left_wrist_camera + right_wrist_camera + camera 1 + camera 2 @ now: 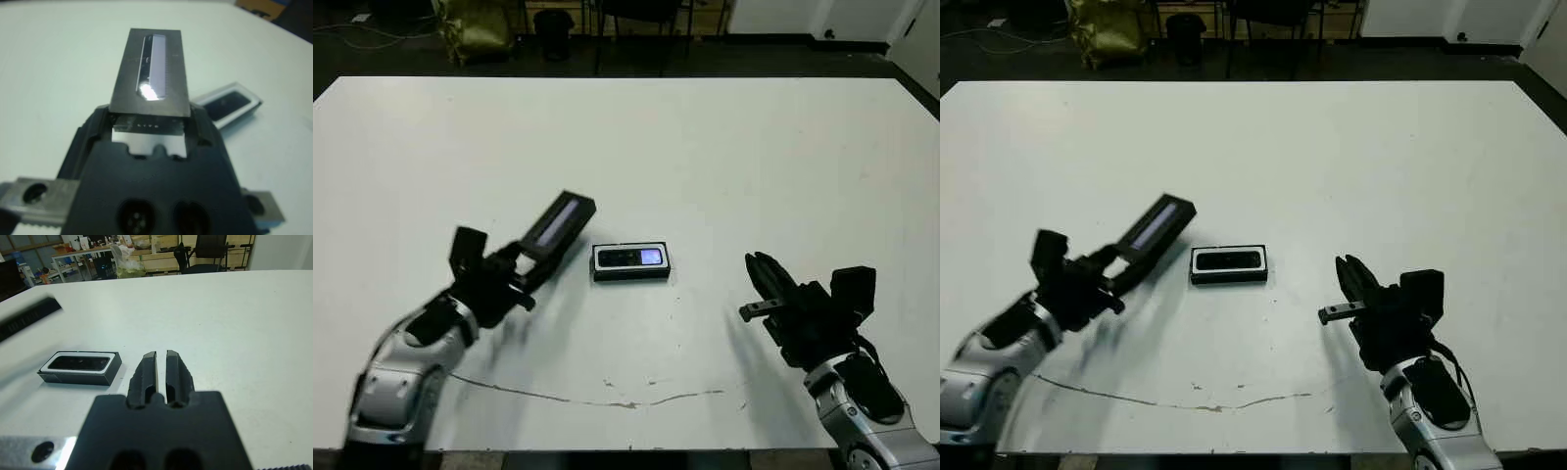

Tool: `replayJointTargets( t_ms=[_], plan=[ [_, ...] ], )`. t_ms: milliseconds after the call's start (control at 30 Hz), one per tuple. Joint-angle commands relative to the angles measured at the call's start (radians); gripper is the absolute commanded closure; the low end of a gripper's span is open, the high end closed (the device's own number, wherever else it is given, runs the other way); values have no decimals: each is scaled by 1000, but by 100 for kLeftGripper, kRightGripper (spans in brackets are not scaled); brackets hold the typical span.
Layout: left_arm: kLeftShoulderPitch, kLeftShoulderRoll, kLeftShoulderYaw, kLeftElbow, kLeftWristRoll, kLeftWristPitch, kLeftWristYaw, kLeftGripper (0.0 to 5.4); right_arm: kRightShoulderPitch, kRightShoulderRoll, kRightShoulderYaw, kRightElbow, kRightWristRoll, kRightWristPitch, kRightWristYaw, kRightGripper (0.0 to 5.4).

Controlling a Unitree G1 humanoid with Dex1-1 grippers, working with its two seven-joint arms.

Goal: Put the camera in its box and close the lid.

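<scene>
Our left gripper point(514, 266) pinching the lid point(556, 224) tilted above the table point(705, 147), our right gripper point(762, 271) pressed together and empty, between them the box point(631, 262) on the table, camera point(632, 257) lying inside it

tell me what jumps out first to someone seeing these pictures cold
First, the black lid with its glossy strip, held up off the white table by the left pincer, left of centre. Next, the box at the table's middle, open, with the camera lying inside. The right pincer hangs empty to the box's right, fingers together.
</scene>
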Motion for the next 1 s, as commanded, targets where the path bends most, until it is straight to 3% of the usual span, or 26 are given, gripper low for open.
replayJointTargets(
  t_ms=[33,167,367,500,633,800,1000],
  plan=[
    [-65,59,20,38,-17,-18,-61,315,4,-1,0,14,-2,13,-4,540],
    [-150,122,10,81,-20,-31,-136,315,-1,3,-5,-2,6,56,-21,540],
    [-311,190,-59,195,-11,-21,-284,315,3,1,-3,26,-2,11,-3,540],
    [-412,205,-133,312,17,-92,-426,315,0,16,-19,22,27,46,-16,540],
    [-502,194,-212,417,61,-137,-534,315,0,15,-20,33,24,35,-13,540],
    [-574,153,-276,532,86,-196,-636,315,-1,20,-28,24,43,70,-25,540],
    [-603,116,-326,569,127,-217,-668,315,-2,17,-29,41,39,51,-18,540]
  ],
)
